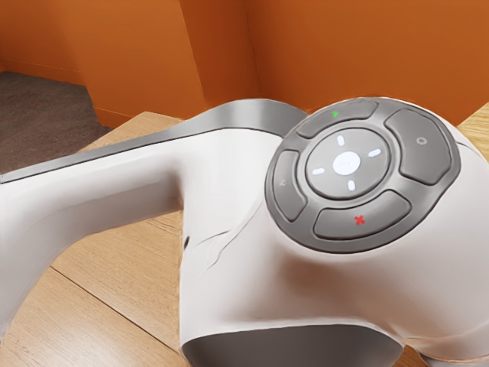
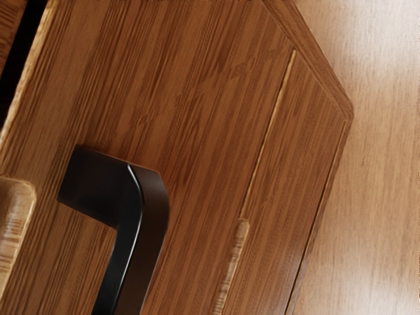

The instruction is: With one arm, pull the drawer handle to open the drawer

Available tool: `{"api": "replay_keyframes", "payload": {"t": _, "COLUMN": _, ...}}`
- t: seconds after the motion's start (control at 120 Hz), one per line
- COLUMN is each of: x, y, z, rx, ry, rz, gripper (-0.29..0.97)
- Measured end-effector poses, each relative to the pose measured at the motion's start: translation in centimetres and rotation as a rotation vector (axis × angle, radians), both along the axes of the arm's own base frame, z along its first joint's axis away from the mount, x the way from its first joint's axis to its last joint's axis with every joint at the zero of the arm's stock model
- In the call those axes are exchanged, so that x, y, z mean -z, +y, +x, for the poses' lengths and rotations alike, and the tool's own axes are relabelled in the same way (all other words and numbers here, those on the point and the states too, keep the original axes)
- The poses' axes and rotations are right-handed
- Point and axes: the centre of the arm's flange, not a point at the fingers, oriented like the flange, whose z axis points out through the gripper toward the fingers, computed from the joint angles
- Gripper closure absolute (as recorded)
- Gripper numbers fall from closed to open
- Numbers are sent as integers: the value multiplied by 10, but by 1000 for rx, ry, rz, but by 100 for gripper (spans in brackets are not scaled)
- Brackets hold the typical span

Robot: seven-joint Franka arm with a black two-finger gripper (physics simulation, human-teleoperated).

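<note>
Jaw state: cannot tell. Close under the hand: black handle (image 2: 138,230), raised off the wooden drawer front (image 2: 197,98), near one corner of it. Dark gap along one edge of the front; ajar or shut, cannot tell. Step in hand, as judged: approach to the handle, grasp unconfirmed. Next move calls for jaws closed across the bar from two sides, then a straight pull outward, no twist. Arm (image 1: 229,229) low over the bench (image 1: 92,290).
</note>
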Motion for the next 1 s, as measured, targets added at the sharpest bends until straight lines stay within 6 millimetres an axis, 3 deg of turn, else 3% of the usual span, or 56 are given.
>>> {"api": "replay_keyframes", "payload": {"t": 0.408, "x": 21, "y": -7, "z": 8, "rx": 12, "ry": 22, "rz": -1, "gripper": 0}}
{"api": "replay_keyframes", "payload": {"t": 0.85, "x": 13, "y": -4, "z": -3, "rx": 11, "ry": 2, "rz": 4, "gripper": 17}}
{"api": "replay_keyframes", "payload": {"t": 1.0, "x": 14, "y": -5, "z": -15, "rx": 20, "ry": -2, "rz": 15, "gripper": 14}}
